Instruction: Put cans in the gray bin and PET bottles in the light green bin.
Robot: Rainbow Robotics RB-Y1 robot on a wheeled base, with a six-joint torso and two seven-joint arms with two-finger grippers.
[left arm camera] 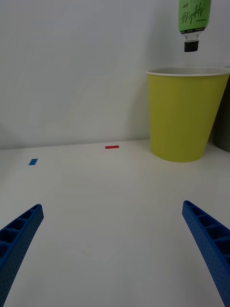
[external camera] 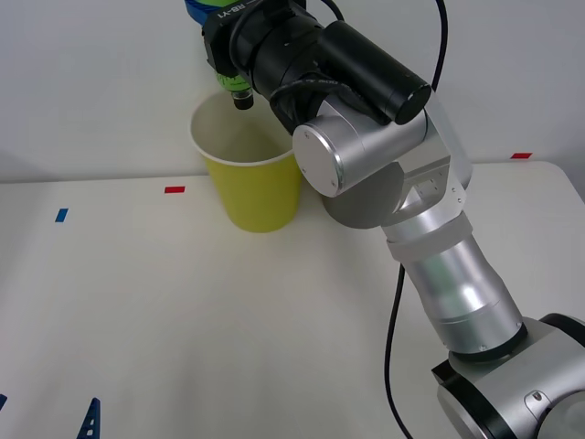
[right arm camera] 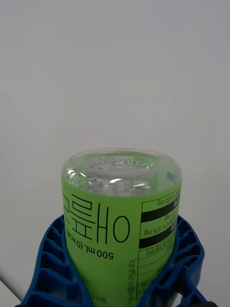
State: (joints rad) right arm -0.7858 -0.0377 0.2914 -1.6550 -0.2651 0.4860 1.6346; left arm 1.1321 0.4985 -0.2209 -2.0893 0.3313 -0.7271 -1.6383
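Observation:
My right gripper (right arm camera: 120, 254) is shut on the PET bottle (right arm camera: 120, 211), a slim bottle with a bright green label. It holds the bottle upside down, black cap pointing down, just above the open mouth of the light green bin (external camera: 256, 197). The left wrist view shows the bottle (left arm camera: 194, 19) hanging over that bin (left arm camera: 184, 120). Right beside the light green bin, a sliver of the gray bin (left arm camera: 223, 132) shows. My left gripper (left arm camera: 115, 249) is open and low over the near left of the table, holding nothing. Cans are out of view.
Small tape marks lie on the white table: a red one (external camera: 174, 189) left of the light green bin, a blue one (external camera: 61, 215) farther left, another red one (external camera: 520, 155) at the back right. A plain wall stands close behind the bins.

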